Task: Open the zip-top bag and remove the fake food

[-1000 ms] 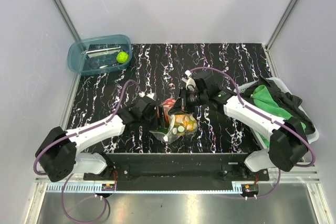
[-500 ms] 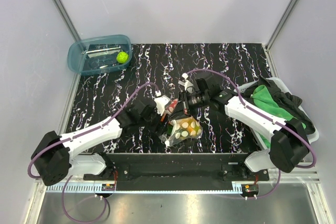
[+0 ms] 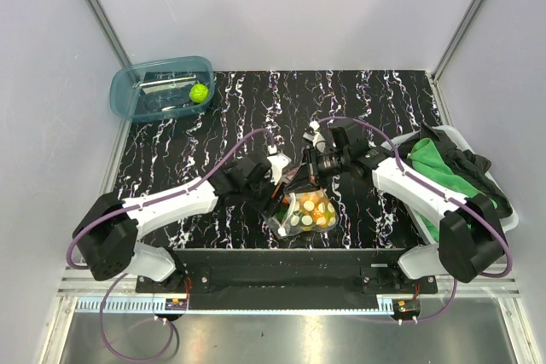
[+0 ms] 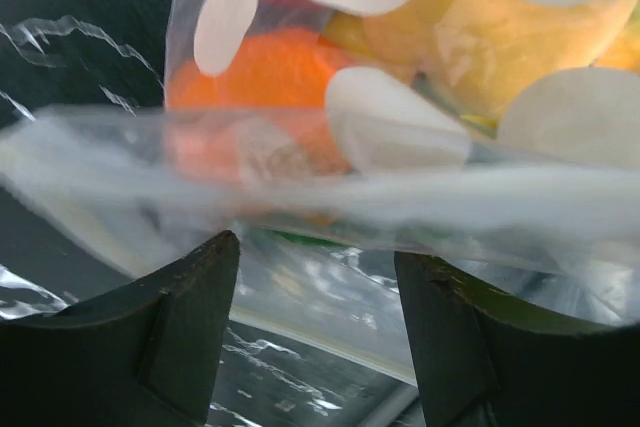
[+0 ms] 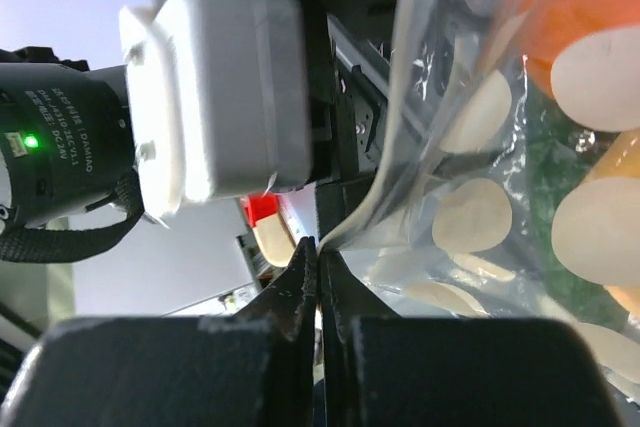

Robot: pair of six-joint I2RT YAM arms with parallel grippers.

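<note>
1. Zip-top bag (image 3: 304,210): you find this clear pouch with pale dots at 6 o'clock on the bench (image 3: 375,108), near the front edge and between your two tools.
2. Fake food (image 3: 314,205): orange, yellow, green and red glossy pieces, all inside the bag. Your left wrist view shows the orange and yellow pieces pressed against the film.
3. Right tool (image 5: 319,247): clenched. Its two dark fingers are pressed together on a fold of the bag's film near the top edge, and the film runs up and away from that pinch.
4. Left tool (image 4: 315,249): released. Its fingers stand well apart, and the bag's pale top band runs across just beyond the fingertips. You cannot tell whether either finger touches it.
5. Blue tub (image 3: 136,95): translucent, at the 10 o'clock corner of the bench, with a lime-green ball (image 3: 200,92) inside it.
6. White bin (image 3: 448,131): at 3 o'clock, beside your right arm. It holds a green cloth (image 3: 431,164) and a dark cloth (image 3: 478,168).
</note>
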